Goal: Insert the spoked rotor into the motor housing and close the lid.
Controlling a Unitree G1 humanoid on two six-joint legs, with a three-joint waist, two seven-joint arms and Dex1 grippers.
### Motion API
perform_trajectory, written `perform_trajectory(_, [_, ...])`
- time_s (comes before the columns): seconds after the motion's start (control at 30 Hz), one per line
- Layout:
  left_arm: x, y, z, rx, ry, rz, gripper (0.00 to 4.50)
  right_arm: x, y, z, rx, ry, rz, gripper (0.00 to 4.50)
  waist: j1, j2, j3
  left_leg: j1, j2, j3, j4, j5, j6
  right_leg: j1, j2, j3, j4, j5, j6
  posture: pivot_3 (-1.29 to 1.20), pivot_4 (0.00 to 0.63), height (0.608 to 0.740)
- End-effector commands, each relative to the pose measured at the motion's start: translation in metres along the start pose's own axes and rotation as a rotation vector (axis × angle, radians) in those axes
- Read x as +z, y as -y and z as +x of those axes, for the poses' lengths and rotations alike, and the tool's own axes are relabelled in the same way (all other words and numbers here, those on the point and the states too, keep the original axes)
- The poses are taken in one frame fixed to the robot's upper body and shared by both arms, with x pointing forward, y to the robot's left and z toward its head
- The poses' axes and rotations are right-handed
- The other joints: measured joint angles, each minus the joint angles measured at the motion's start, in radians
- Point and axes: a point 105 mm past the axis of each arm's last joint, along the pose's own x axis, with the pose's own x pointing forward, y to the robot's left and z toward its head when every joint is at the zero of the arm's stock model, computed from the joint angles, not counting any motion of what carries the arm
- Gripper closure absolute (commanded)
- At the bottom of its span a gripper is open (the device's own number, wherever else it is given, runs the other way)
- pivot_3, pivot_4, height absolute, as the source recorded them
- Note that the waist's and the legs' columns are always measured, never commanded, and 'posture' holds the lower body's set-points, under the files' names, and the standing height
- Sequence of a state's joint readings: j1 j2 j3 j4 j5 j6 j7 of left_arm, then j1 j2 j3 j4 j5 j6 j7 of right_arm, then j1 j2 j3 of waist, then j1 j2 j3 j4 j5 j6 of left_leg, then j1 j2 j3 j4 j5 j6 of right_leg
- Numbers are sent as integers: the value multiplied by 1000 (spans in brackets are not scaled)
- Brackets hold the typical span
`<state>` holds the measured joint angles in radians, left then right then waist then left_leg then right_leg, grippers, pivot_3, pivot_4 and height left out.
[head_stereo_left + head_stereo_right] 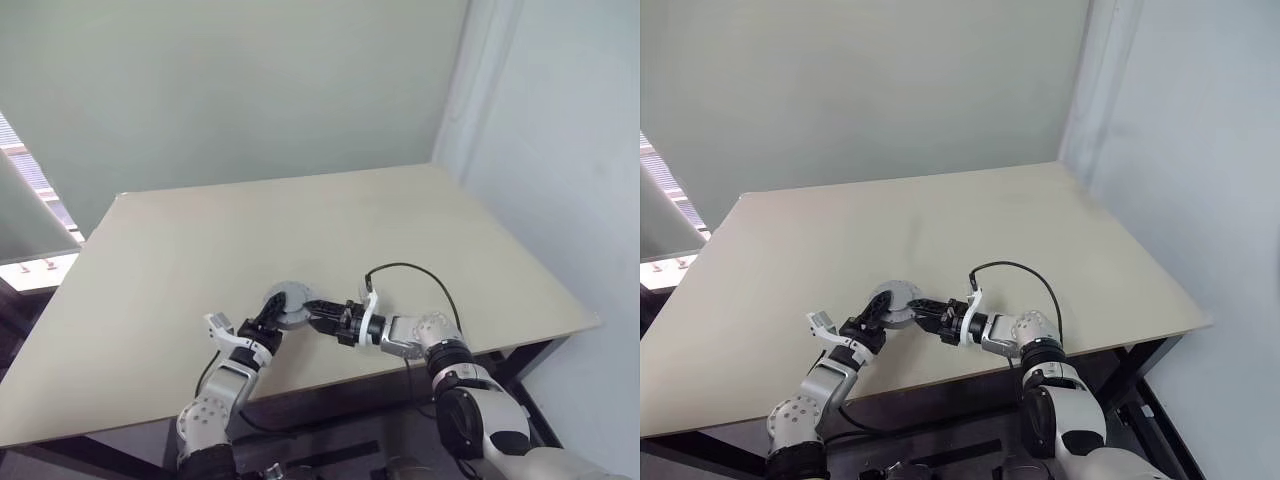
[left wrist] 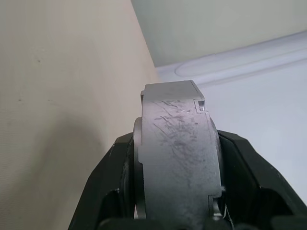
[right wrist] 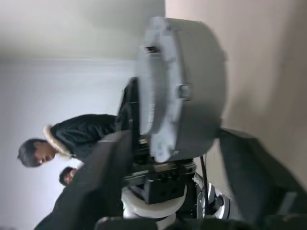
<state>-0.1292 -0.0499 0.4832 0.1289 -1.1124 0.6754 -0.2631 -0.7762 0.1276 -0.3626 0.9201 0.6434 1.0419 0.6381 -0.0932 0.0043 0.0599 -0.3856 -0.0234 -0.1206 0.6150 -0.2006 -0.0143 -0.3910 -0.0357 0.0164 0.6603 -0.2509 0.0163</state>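
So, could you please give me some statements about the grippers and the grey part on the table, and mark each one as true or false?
1. The left gripper has its fingers on both sides of the grey motor housing. True.
2. The motor housing stands at the far edge of the table. False: it is near the front edge, close to the robot.
3. The right gripper reaches the housing from the robot's right side. True.
4. The right gripper's fingers are clamped tightly on the housing. False: in the right wrist view they stand apart from it on both sides.
5. A black cable loops above the right wrist. True.
6. A person is leaning over the table. False: people appear only in the background of the right wrist view.
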Motion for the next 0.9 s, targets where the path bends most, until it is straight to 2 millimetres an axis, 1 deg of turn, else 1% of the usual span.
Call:
perform_trajectory(0.03, [5, 14, 6, -58, 22, 7, 2469, -3, -19, 13, 89, 7, -19, 197, 0, 0, 0, 0, 0, 0, 0, 0, 0, 0, 0, 0, 0, 0, 0, 0, 0, 740])
perform_trajectory(0.07, [5, 14, 6, -59, 25, 6, 2470, -2, -19, 13, 90, 9, -18, 0, 0, 0, 0, 0, 0, 0, 0, 0, 0, 0, 0, 0, 0, 0, 0, 0, 0, 740])
perform_trajectory(0.2, [8, 16, 5, -67, 46, 6, 2471, 7, -9, 14, 17, 79, -38, 0, 0, 0, 0, 0, 0, 0, 0, 0, 0, 0, 0, 0, 0, 0, 0, 0, 0, 740])
perform_trajectory(0.3, [19, 20, 4, -75, 92, 32, 2471, 17, -5, 12, -34, 137, -139, 0, 0, 0, 0, 0, 0, 0, 0, 0, 0, 0, 0, 0, 0, 0, 0, 0, 0, 740])
perform_trajectory(0.43, [38, 24, 2, -67, 149, 117, 2472, 23, -9, 10, -54, 154, -393, 0, -1, 0, 0, 0, 0, 0, 0, 0, 0, 0, 0, 0, 0, 0, 0, 0, 0, 740])
perform_trajectory(0.57, [62, 22, -2, -14, 213, 247, 2472, 24, -20, 6, -36, 172, -674, 0, -1, 0, 0, 0, 1, 0, 0, 0, 0, -1, 1, 0, 0, 0, 0, 0, 0, 740])
perform_trajectory(0.67, [77, 22, -5, 17, 246, 360, 2473, 15, -23, 3, -25, 128, -882, 0, 0, 0, 0, 0, 1, 0, 0, 0, 0, 0, 1, 0, 0, 0, 0, 0, 0, 740])
perform_trajectory(0.73, [82, 21, -6, 42, 243, 463, 2474, 8, -24, 1, -17, 93, -1027, 0, 3, 0, 0, 0, 0, 0, 0, 0, 0, 0, 1, 0, 0, 0, 0, 0, 0, 740])
perform_trajectory(0.9, [97, 16, -9, 122, 294, 618, 2479, -10, -18, -4, -15, -24, -1318, 0, 23, -1, 0, 0, 0, 0, 1, 0, -1, 0, 1, 1, 0, 0, 0, 0, 0, 740])
